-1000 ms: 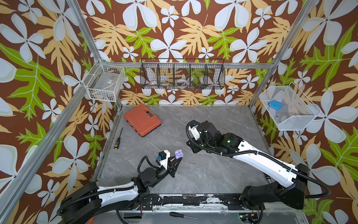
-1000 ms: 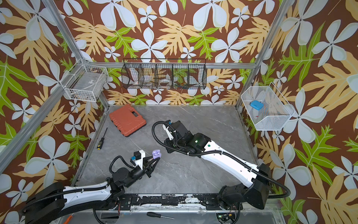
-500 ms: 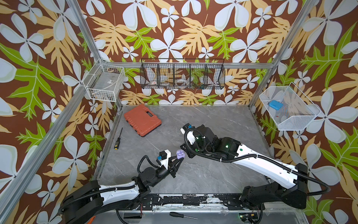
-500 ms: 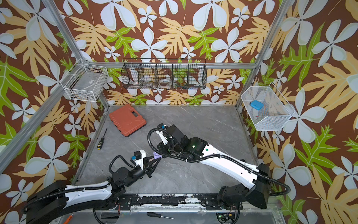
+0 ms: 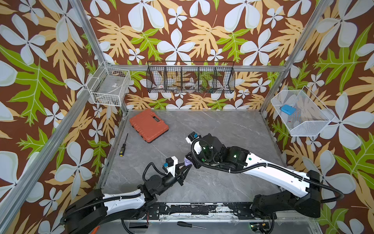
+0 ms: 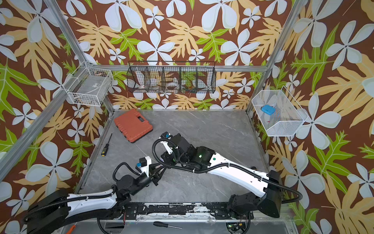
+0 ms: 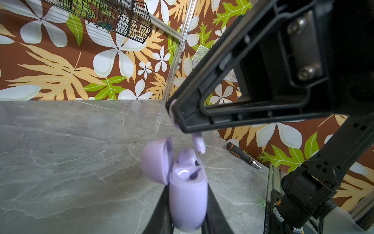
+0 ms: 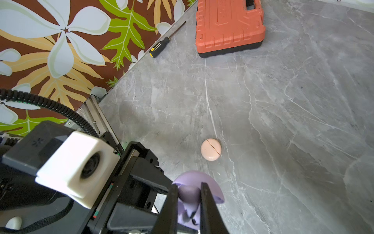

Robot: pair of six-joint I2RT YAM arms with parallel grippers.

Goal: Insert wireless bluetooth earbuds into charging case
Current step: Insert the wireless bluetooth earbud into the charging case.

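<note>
Open lavender plastic case (image 7: 188, 194): left jaws pinch it upright for loading; lavender stemmed earbud (image 7: 198, 144): right jaws pinch it, seemingly overhead.

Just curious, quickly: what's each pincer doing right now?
Left pincer: closed, holding the open lavender case.
Right pincer: closed, holding a lavender earbud.

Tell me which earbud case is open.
The lavender case, held by the left gripper, has its lid swung back. The pink case lies shut on the grey table.
</note>
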